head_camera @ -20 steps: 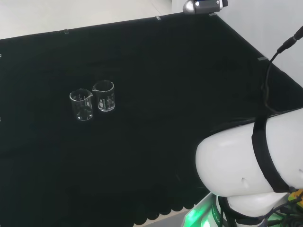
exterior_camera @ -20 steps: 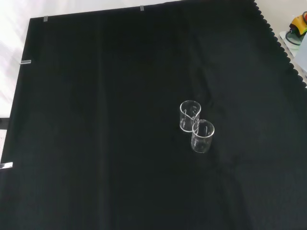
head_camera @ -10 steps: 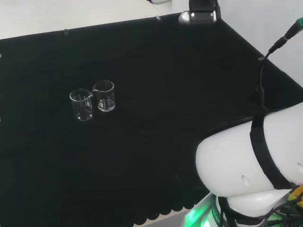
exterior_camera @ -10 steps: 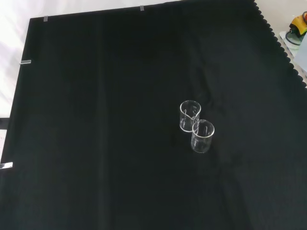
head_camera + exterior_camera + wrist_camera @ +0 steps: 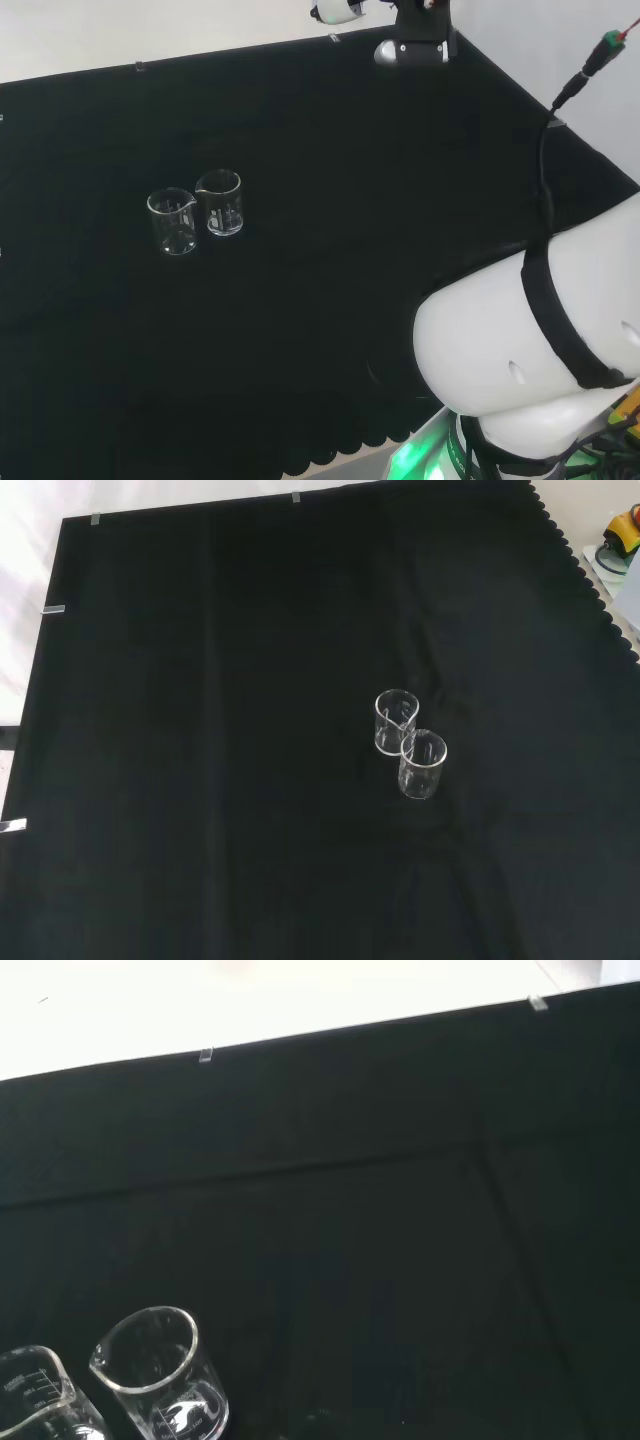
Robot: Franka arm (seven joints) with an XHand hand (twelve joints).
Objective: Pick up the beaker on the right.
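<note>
The hand's state is something I cannot tell from these views, and nothing is touching the glassware. In the head view the arm (image 5: 530, 340) is filling the cloth's near right corner, while a dark and grey part of the rig (image 5: 415, 40) is hanging over the far edge; whether that belongs to the hand I cannot say. Two clear beakers are standing upright on the cloth (image 5: 330, 150), touching or nearly so, well apart from the arm. In the head view they are sitting toward the left edge, about midway between the far and near edges: the right beaker (image 5: 220, 203) just beside the left beaker (image 5: 173, 221). In the front view the same pair is standing right of the cloth's middle, one behind the other, and by the quarter turn the farther one (image 5: 396, 722) should be the right beaker, the nearer one (image 5: 423, 764) its neighbour. The wrist view is looking down on both beakers, each appearing empty. As a judgement, the task is at its very start: the reach, the grasp and the lift are all left to do.
</note>
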